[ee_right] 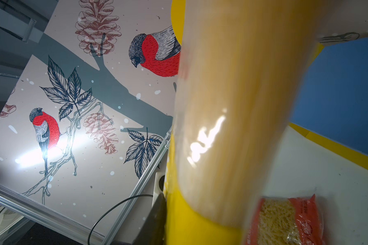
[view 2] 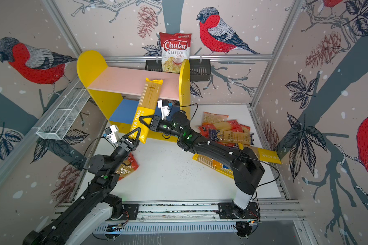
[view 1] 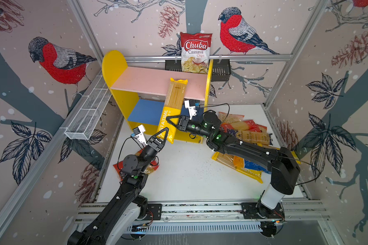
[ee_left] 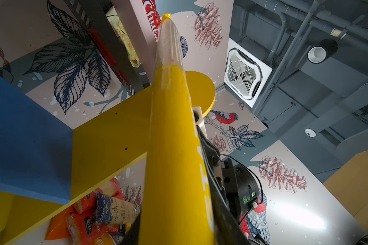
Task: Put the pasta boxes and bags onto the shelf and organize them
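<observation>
A long yellow PASTATIME spaghetti pack (view 1: 173, 106) (view 2: 147, 106) stands tilted before the shelf (view 1: 149, 82) (view 2: 125, 82). Its top end overlaps the pink upper board's front edge. My left gripper (view 1: 165, 133) (view 2: 137, 133) is closing on its lower end. My right gripper (view 1: 169, 120) (view 2: 144, 120) is shut on its yellow middle from the right. The pack fills the left wrist view (ee_left: 174, 148) and the right wrist view (ee_right: 232, 106), where one dark finger (ee_right: 155, 220) presses against it. The blue lower board (view 1: 145, 112) is bare.
Red, orange and blue-labelled pasta packs (view 1: 242, 131) (view 2: 225, 131) lie piled at the right, with yellow packs (view 1: 238, 167) under the right arm. A red macaroni bag (view 1: 151, 168) lies under the left arm. Chuba chips bag (view 1: 196, 53), black basket (view 1: 220, 71), white wire basket (view 1: 89, 114).
</observation>
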Robot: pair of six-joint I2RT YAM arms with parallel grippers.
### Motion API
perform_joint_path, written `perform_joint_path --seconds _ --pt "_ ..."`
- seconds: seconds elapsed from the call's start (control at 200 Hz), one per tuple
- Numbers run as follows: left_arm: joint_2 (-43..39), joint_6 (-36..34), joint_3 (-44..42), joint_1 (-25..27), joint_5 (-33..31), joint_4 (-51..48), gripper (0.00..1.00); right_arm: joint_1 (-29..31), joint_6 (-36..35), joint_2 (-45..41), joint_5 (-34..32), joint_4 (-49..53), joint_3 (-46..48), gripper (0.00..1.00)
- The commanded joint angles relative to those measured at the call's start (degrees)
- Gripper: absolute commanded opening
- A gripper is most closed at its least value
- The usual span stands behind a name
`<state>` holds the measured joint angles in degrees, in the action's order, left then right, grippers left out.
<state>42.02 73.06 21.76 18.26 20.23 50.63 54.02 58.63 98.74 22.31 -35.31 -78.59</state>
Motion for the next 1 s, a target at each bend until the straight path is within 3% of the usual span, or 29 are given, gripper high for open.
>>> perform_joint_path --seconds 0.0,0.115,0.21,0.315,0.485,0.655,0.83,0.996 --pt "-0.6 -2.0 2.5 0.1 -1.7 1.2 0.28 -0.3 0.3 0.2 -0.5 -8.4 -1.6 0.33" --pt "-0.5 -3.8 6.4 0.1 -3.5 -3.3 0.17 -1.3 2.0 1.2 -0.2 -8.6 -3.0 0.36" --pt "0.6 -3.5 9.4 0.1 -4.8 -6.5 0.08 -2.1 2.8 1.2 0.3 -9.2 -3.2 0.45" --pt "2.3 -4.4 13.5 0.0 -5.0 -9.9 0.03 -2.4 2.7 0.0 0.6 -9.2 -1.9 0.58" --pt "6.1 -5.9 21.7 -2.2 -2.7 -17.4 0.00 -3.2 3.7 -4.6 0.6 -12.2 5.5 0.65" --pt "10.5 -4.2 30.2 -10.8 4.4 -24.5 0.00 -3.1 2.4 -13.3 -1.3 -15.9 17.0 0.68" --pt "18.8 -7.7 44.7 -20.2 13.7 -37.9 0.00 -0.8 -4.0 -20.3 -6.0 -6.8 26.1 0.68" --pt "26.4 -7.1 49.9 -30.9 22.8 -38.8 0.00 0.9 -4.4 -24.7 -9.6 -4.9 35.1 0.68"
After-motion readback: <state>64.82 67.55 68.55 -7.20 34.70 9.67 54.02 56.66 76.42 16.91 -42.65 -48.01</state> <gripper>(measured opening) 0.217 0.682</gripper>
